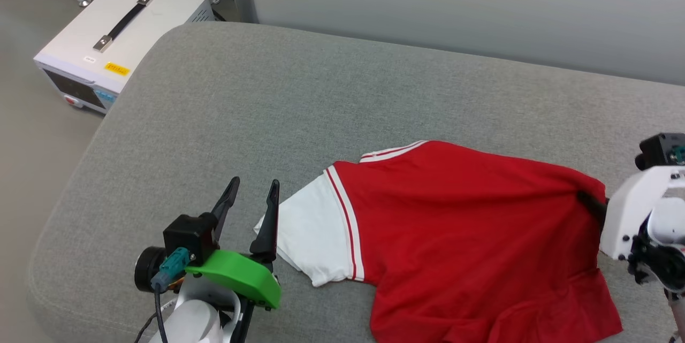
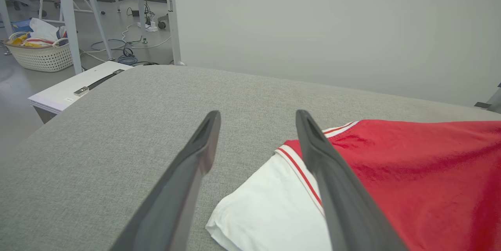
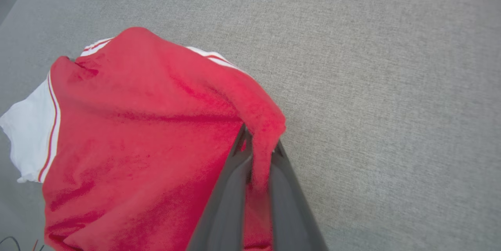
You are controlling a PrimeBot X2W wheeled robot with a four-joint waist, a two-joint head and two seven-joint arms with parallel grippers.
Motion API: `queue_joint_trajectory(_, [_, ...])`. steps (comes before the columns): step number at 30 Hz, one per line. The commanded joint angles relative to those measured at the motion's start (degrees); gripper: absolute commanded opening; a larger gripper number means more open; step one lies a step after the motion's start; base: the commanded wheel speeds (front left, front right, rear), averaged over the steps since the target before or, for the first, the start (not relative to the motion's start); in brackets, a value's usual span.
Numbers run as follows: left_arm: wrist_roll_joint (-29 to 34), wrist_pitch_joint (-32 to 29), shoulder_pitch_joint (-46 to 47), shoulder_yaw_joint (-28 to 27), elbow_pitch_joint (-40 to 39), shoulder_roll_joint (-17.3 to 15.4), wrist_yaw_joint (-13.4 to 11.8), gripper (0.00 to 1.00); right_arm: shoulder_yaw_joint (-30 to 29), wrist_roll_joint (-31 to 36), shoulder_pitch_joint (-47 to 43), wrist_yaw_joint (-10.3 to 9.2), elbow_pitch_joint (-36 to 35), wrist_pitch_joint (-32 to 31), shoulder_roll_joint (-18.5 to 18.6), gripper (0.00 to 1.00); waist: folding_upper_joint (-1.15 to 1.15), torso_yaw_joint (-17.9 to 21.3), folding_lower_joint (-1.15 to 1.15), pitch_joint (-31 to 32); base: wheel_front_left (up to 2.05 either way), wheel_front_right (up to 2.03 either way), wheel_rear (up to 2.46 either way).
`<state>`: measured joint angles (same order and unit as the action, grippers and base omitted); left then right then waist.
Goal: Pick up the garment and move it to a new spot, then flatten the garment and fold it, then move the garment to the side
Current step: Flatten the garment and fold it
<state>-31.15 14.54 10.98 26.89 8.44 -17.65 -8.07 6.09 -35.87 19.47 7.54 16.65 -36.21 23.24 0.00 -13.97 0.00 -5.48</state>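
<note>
Fabric at the right edge of the garment (image 1: pixel 455 225) sits pinched in my right hand (image 3: pixel 261 141) for lifting; my left hand (image 1: pixel 251 193) hovers open beside the sleeve (image 1: pixel 305 236).

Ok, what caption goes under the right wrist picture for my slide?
Right tool shut on a raised fold of the red garment on the grey cushion.

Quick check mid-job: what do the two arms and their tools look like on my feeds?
The left tool has two long, dark, tapering fingers on a black block, with a bright green cover, a teal connector feeding a dark cable, and a white forearm. The right tool has similar dark fingers on a glossy white bracket topped by a black module.
</note>
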Motion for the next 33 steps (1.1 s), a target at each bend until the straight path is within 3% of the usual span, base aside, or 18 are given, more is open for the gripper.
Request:
queue_joint_trajectory(1, [0.27, -0.26, -0.96, 0.00, -0.39, -0.46, -0.37, 1.00, -1.86, 1.46, -3.69, -0.05, -2.41, -0.24, -0.51, 0.00, 0.00, 2.16, 0.00, 2.18, 0.00, 0.00, 0.00])
queue_joint_trajectory(5, [0.13, -1.09, -2.11, 0.08, -1.23, -1.22, -0.86, 1.00, -6.86, 3.71, -15.00, -0.05, -10.99, -3.52, -5.15, 0.00, 0.00, 3.83, 0.00, 3.71, 0.00, 0.00, 0.00])
queue_joint_trajectory(10, [0.20, -2.41, -2.89, 0.65, -2.33, -2.18, -0.94, 1.00, -10.96, 7.17, -30.70, -0.05, -20.70, -8.91, -15.68, 0.00, 0.00, 5.40, 0.00, 5.21, 0.00, 0.00, 0.00])
queue_joint_trajectory(16, [0.26, -3.42, -3.14, 0.91, -3.47, -2.91, -1.33, 1.00, -12.23, 6.82, -40.15, -0.05, -21.69, -8.53, -20.18, 0.00, 0.00, 6.55, 0.00, 5.67, 0.00, 0.00, 0.00])
queue_joint_trajectory(17, [0.25, -3.57, -3.18, 0.94, -3.65, -2.99, -1.38, 1.00, -12.08, 6.49, -40.30, -0.05, -21.26, -7.50, -20.26, 0.08, 0.00, 6.68, 0.00, 5.60, 0.00, 0.00, 0.00])
queue_joint_trajectory(19, [0.18, -3.83, -3.37, 0.97, -3.90, -3.18, -1.53, 1.00, -11.52, 4.39, -39.83, -0.05, -19.90, -3.94, -20.32, 1.00, 0.00, 6.92, 0.00, 5.60, 0.00, 0.00, 0.00])
queue_joint_trajectory(28, [-0.53, -4.21, -4.21, 0.54, -4.32, -3.94, -2.06, 1.00, -12.50, 2.61, -34.71, -0.05, -18.79, 16.42, -20.35, 1.00, 0.00, 6.47, 0.00, 5.53, 0.00, 0.00, 0.00])
queue_joint_trajectory(33, [-0.91, -3.92, -4.72, 0.17, -4.60, -3.85, -2.69, 1.00, -14.98, 4.41, -32.59, -0.05, -18.04, 20.88, -20.36, 1.00, 0.00, 6.12, 0.00, 5.63, 0.00, 0.00, 0.00])
